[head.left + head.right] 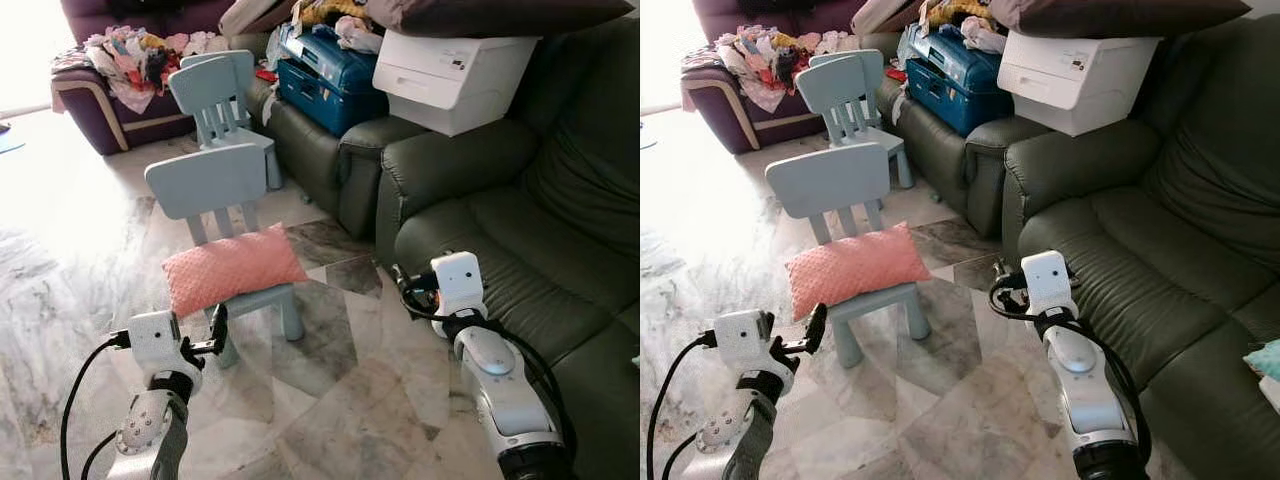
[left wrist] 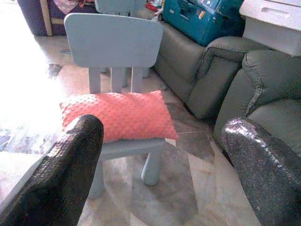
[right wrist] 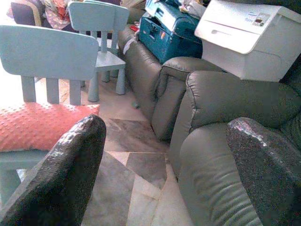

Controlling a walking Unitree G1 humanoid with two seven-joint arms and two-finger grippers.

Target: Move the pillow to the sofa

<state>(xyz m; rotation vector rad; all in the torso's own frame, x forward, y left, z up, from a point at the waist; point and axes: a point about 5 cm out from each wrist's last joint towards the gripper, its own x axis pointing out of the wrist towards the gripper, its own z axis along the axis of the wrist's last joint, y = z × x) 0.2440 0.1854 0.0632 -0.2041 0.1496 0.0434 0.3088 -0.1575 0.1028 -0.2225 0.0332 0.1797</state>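
Note:
A pink dotted pillow (image 1: 232,268) lies across the seat of a small light-blue chair (image 1: 205,182) on the marble floor. To its right stands the dark green sofa (image 1: 520,270), its near seat cushion bare. My left gripper (image 1: 212,335) hovers low in front of the chair, just short of the pillow (image 2: 117,115), with its fingers (image 2: 66,174) spread open and nothing between them. My right gripper (image 1: 403,283) floats at the sofa's front edge, open too, and looks past the sofa arm (image 3: 207,99) with the pillow (image 3: 40,125) off to one side.
A second light-blue chair (image 1: 222,95) stands behind the first. A white storage box and a blue suitcase (image 1: 325,75) sit on the sofa's far seats and arm. A purple sofa (image 1: 110,100) heaped with clothes is at the back left.

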